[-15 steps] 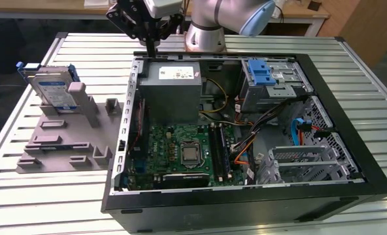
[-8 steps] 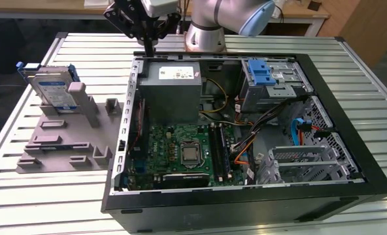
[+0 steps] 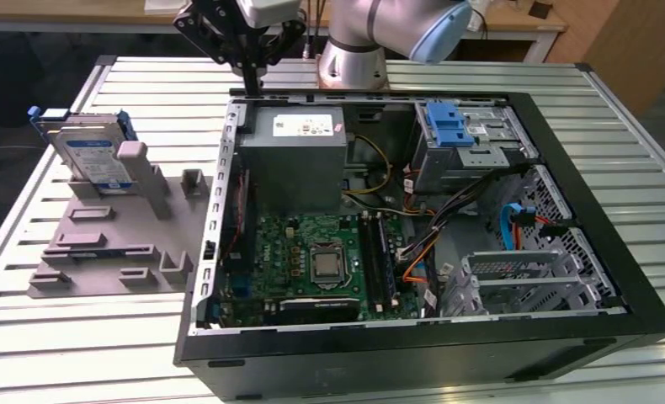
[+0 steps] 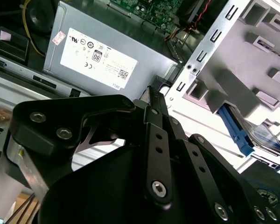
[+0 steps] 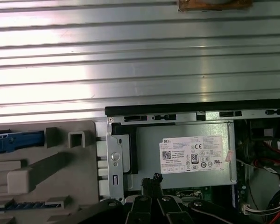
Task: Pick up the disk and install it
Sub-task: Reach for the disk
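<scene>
Above the rear wall of the open computer case (image 3: pixel 422 353), the tool (image 3: pixel 251 89) hangs point-down from the arm (image 3: pixel 389 34). Its fingers are pressed together with nothing between them, as both wrist views also show (image 4: pixel 151 93) (image 5: pixel 156 178). The tip sits just over the case rim, close to the grey power supply (image 3: pixel 299 156), whose white sticker faces up (image 5: pixel 193 155).

Deeper in the case:
- the green motherboard (image 3: pixel 310 252) lies beyond the supply;
- a metal drive cage (image 3: pixel 467 135) with a blue latch occupies the corner toward the exterior view's right.

Outside the case, on the exterior view's left, a grey moulded holder (image 3: pixel 119 244) rests on the slatted metal counter (image 3: pixel 74 337). The disk (image 3: pixel 91 156) stands on edge in a slot at the holder's far end, label outward, blue rails along its edges. It is well apart from the tool and untouched. Its blue rail and part of its body show in the second wrist view (image 4: pixel 266 135).
</scene>
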You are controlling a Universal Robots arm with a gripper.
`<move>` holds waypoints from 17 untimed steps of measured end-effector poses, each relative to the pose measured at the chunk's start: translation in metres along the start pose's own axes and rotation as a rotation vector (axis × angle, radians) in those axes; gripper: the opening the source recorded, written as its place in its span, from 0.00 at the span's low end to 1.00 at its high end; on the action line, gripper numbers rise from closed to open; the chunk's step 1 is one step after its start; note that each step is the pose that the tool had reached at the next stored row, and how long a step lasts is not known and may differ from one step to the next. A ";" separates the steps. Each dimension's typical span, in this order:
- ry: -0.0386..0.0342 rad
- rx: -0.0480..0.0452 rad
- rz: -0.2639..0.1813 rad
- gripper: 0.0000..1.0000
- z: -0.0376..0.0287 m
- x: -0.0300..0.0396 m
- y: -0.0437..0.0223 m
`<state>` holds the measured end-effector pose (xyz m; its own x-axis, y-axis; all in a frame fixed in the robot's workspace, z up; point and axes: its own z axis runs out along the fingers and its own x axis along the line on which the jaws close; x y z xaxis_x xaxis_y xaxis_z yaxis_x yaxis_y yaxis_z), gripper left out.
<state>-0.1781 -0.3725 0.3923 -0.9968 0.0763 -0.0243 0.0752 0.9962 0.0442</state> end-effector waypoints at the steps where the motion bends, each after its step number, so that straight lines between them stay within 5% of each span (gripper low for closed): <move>1: 0.0000 0.0000 0.000 0.11 0.0000 0.0008 0.0006; 17: -0.0001 -0.0001 0.000 0.11 0.0004 0.0159 0.0074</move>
<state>-0.1934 -0.3639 0.3919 -0.9968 0.0762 -0.0245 0.0750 0.9962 0.0443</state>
